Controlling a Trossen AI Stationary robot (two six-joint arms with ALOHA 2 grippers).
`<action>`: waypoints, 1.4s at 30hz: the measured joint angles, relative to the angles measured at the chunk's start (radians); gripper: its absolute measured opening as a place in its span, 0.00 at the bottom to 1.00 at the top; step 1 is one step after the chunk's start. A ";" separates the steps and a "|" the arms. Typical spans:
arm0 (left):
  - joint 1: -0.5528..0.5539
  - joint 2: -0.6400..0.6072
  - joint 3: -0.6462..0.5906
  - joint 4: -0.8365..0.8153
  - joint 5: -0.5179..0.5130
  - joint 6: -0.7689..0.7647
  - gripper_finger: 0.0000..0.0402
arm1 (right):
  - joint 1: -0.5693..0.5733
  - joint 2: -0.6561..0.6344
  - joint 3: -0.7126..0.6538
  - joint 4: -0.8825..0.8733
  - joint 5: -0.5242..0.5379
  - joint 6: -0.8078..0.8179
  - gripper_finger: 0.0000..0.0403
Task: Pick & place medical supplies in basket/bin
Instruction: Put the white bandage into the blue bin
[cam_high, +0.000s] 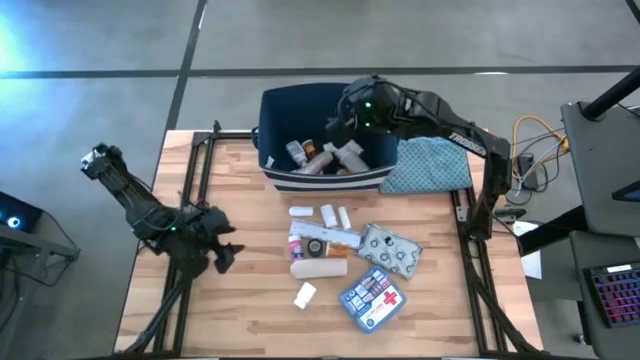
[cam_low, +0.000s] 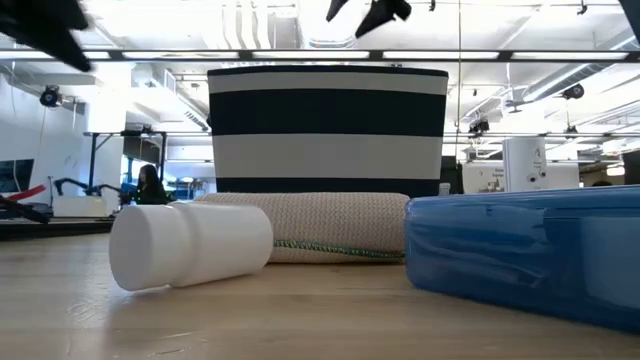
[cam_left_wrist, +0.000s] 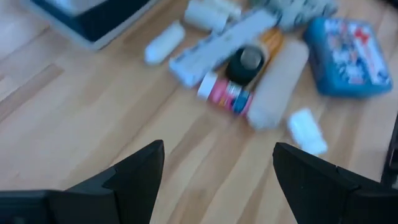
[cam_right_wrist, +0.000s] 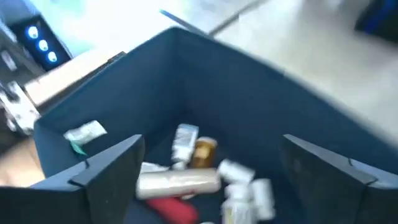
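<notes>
Navy bin at desk's far edge holds bottles, a bandage roll and a red tool. Right gripper hovers above it, fingers wide apart, empty. Left gripper near left edge, open, empty.

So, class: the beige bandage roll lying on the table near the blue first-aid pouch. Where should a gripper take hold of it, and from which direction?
Grip the beige bandage roll across its middle, coming straight down from above. It lies flat on its side, a long cylinder, so fingers closing across the narrow width should seat best. The left gripper is open beside it; a white pill bottle and the first-aid pouch lie apart from it.
</notes>
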 joint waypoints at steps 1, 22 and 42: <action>0.043 0.004 -0.018 0.071 0.000 0.071 0.69 | 0.001 -0.003 0.007 -0.001 0.004 -0.058 0.92; 0.778 0.542 -0.006 0.693 0.375 1.304 0.48 | -0.025 -0.018 -0.006 -0.171 -0.114 -0.513 0.94; 0.815 0.727 0.060 0.653 0.495 1.258 0.46 | -0.039 -0.031 -0.012 -0.208 -0.116 -0.409 0.94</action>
